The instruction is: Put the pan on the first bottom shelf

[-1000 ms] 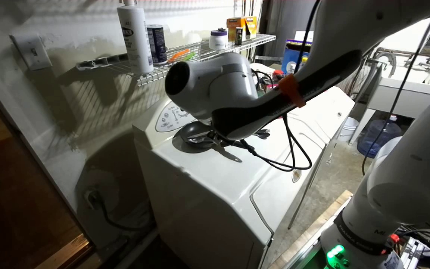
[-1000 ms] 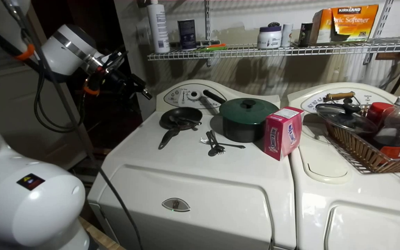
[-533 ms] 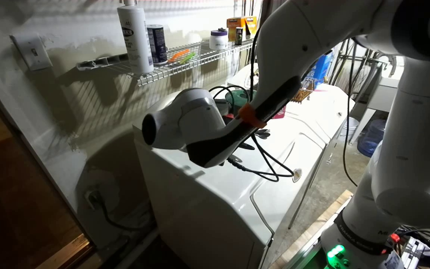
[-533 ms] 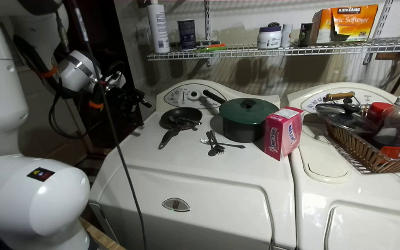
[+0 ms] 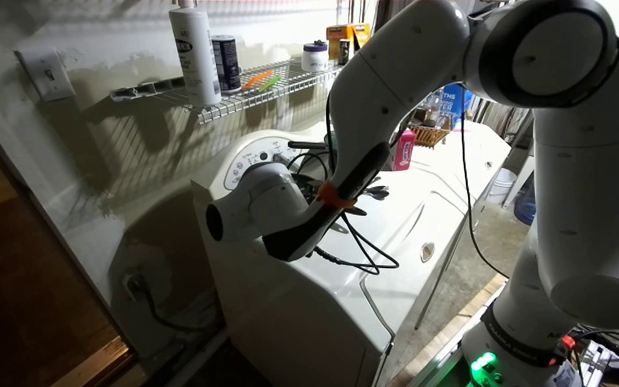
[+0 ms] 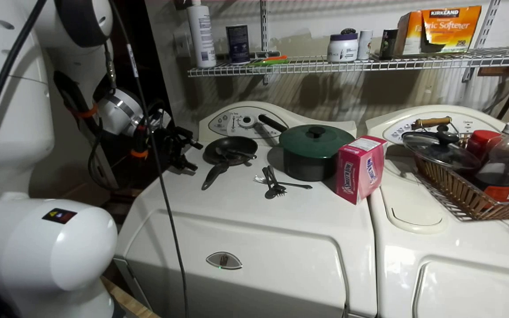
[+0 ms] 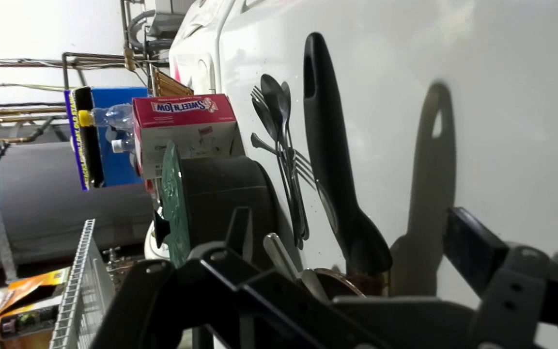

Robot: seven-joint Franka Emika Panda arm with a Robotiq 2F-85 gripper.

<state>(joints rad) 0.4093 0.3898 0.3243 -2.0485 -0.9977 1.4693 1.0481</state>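
Note:
The small black pan [image 6: 243, 143] lies on the white dryer top with cutlery in it. Its dark handle [image 6: 214, 176] points to the front. In an exterior view, only the handle tip [image 5: 355, 211] shows past the arm. In the wrist view, the handle [image 7: 330, 131] stands between the jaws, apart from both; the pan's bowl is mostly hidden behind the gripper. My gripper [image 7: 350, 228] is open and empty. In an exterior view, the gripper [image 6: 195, 156] is just left of the pan, low over the dryer. The white wire shelf [image 6: 307, 66] runs along the wall above.
A green-lidded pot [image 6: 314, 152] and a pink box [image 6: 360, 170] stand right of the pan. Loose cutlery [image 6: 274, 183] lies between. On the shelf stand a tall white bottle [image 6: 202, 37], a dark can [image 6: 237, 44], a white jar [image 6: 343, 47] and an orange box [image 6: 451, 31].
The arm has swung back, and my gripper has come down to beside the pan, jaws open. The pan and the things on the shelf have not moved.

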